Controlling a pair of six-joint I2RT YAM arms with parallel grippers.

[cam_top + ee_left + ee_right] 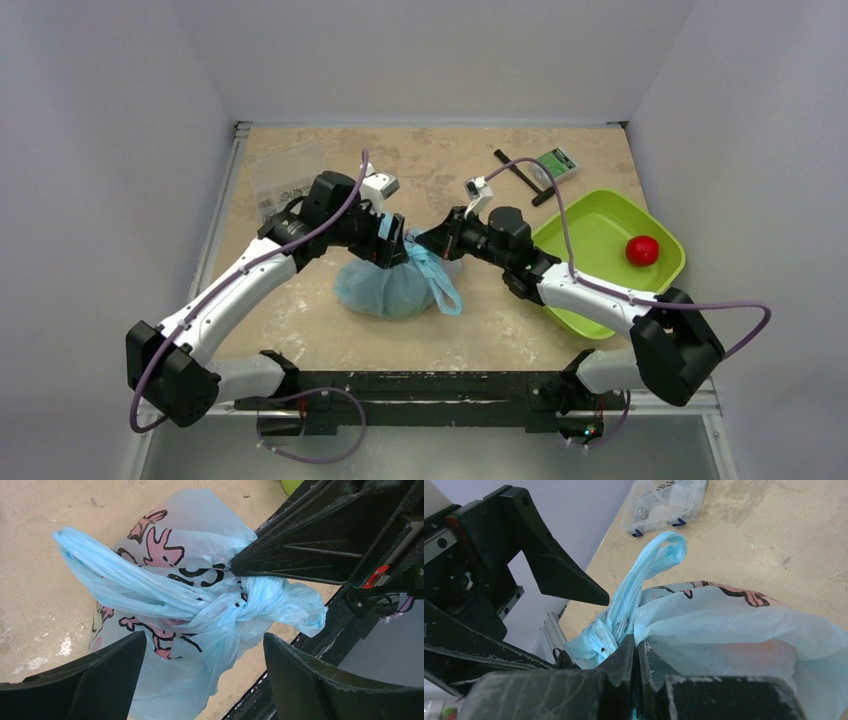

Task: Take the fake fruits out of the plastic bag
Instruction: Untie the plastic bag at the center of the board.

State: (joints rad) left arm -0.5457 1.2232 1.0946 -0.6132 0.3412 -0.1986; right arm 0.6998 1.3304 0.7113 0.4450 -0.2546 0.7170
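1. Right gripper (636, 649) is pinching the plastic bag (393, 287) at its tied neck. Its two fingers are pressing together with thin blue film caught between them, right beside the knot (241, 601).
2. Left gripper (204, 639) is hovering just above the bag with its fingers spread wide, gripping nothing. The knot and part of the bag's bulge are showing in the gap between them.
3. Both grippers are meeting over the far top of the bag, almost tip to tip.
4. The bag is sitting on the table (450, 170) near the middle, slightly left of centre. It is bulging and tied shut, with a pink-and-black cartoon print facing up. Whatever is filling it is not showing clearly through the film.
5. One twisted handle loop (659, 555) is standing up out of the knot, while another loop (447, 295) is trailing onto the table at the bag's near right side.
6. A lime-green tray (590, 235) is lying on the right, well apart from the bag, with a red round fruit (642, 250) resting in its right part — the only fruit showing in the open.
7. A clear compartment box (283, 178) is lying at the far left of the table. Some dark tools (522, 172) and a small green-and-white item (556, 162) are lying at the far right.
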